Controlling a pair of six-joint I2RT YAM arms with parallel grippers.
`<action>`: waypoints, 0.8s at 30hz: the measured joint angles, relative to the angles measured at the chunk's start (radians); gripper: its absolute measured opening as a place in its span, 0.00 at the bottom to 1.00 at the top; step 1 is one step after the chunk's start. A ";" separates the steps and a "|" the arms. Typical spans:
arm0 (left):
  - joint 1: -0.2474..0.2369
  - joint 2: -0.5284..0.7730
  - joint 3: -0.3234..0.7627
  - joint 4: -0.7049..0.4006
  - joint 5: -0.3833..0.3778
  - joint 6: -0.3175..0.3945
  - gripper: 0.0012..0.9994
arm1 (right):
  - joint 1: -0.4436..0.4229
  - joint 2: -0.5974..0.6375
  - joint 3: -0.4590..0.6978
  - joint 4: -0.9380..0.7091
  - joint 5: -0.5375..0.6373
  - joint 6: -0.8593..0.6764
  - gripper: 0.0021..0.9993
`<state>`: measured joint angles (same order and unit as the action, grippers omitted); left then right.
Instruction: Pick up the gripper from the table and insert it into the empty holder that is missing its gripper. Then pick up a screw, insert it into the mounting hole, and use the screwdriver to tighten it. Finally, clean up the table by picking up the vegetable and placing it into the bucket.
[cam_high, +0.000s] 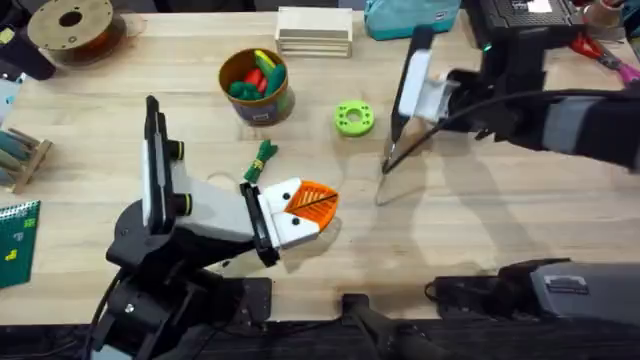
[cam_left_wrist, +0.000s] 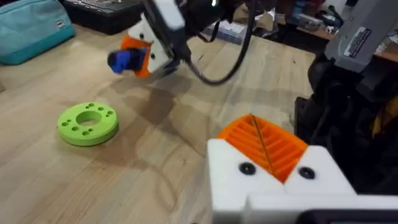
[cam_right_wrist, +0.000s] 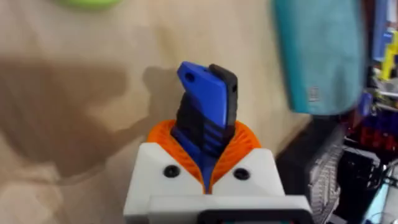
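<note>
The right tool (cam_right_wrist: 205, 165) clamps the blue screwdriver (cam_right_wrist: 205, 115) above the wooden tabletop (cam_high: 480, 230); the left tool (cam_high: 305, 212) sits closed, pads together; the dark green leafy toy vegetable (cam_high: 261, 160) lies near the brown-orange round bucket (cam_high: 256, 88).

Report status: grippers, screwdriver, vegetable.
Right gripper shut on screwdriver, held off the table right of green disc. Left gripper fingers together, nothing held. Vegetable on table, not yet in bucket. Nothing in the way.

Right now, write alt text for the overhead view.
The right gripper holds the screwdriver over the wooden table, right of a green disc. The left gripper rests near the vegetable, below the bucket.
</note>
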<state>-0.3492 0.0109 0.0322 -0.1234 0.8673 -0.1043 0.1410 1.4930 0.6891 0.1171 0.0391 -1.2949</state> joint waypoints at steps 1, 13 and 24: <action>0.000 0.000 0.000 0.000 0.000 0.000 0.00 | 0.000 0.023 0.000 -0.009 0.016 -0.034 0.03; 0.000 0.000 0.000 0.000 0.000 0.000 0.00 | 0.027 0.070 0.067 -0.131 0.084 -0.150 0.84; 0.000 0.000 0.000 0.000 -0.003 0.000 0.95 | 0.173 -0.040 0.079 -0.417 0.159 0.264 0.99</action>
<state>-0.3492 0.0109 0.0322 -0.1234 0.8642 -0.1041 0.3139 1.4525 0.7685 -0.3004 0.1978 -1.0313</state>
